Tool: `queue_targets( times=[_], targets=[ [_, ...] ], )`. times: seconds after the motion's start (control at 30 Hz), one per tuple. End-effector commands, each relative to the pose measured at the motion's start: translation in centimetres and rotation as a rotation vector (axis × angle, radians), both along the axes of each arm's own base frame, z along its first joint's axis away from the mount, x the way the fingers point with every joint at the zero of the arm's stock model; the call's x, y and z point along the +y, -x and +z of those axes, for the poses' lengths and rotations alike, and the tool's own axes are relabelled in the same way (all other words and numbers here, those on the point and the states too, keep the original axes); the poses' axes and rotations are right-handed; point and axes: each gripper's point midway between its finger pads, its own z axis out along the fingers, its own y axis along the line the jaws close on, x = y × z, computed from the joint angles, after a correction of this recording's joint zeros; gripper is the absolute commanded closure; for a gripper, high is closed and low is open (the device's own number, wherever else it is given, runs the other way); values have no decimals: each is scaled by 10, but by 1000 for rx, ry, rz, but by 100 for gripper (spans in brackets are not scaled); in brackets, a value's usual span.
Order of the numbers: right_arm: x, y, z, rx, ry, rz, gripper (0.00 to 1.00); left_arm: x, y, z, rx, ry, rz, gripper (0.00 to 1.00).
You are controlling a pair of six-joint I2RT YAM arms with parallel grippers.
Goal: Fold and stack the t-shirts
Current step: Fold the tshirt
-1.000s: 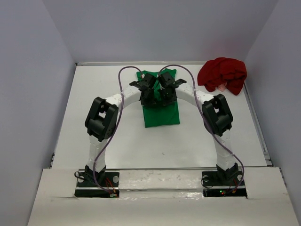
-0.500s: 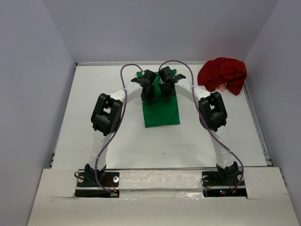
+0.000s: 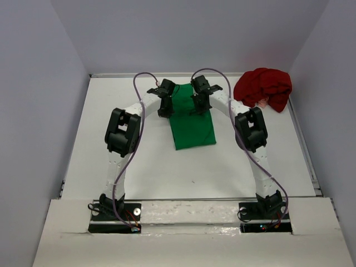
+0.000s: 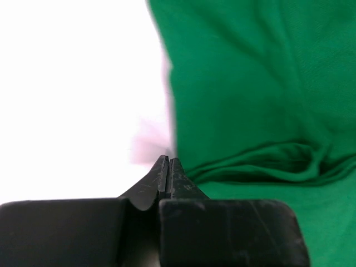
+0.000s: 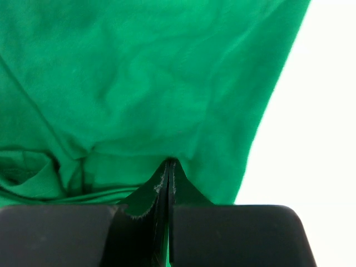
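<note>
Lying folded as a long strip on the table (image 3: 139,167): green t-shirt (image 3: 192,125), long axis running near to far. Flanking its far end: left tool (image 4: 168,161) at the left edge, right tool (image 5: 168,162) just inside the right edge, both pinched shut, grip on cloth not discernible. Heaped unfolded at far right, nearer the right arm (image 3: 253,133): dark red t-shirt (image 3: 263,88).
</note>
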Motion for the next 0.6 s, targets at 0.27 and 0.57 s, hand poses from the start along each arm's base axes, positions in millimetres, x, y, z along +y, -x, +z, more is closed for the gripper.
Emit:
queue_targets(
  times=[0.27, 0.57],
  targets=[
    [-26, -16, 105, -196, -25, -34, 100, 8, -14, 64, -126, -19, 10, 100],
    [-39, 43, 110, -131, -89, -47, 100, 14, 25, 87, -165, 6, 8, 100]
  ],
)
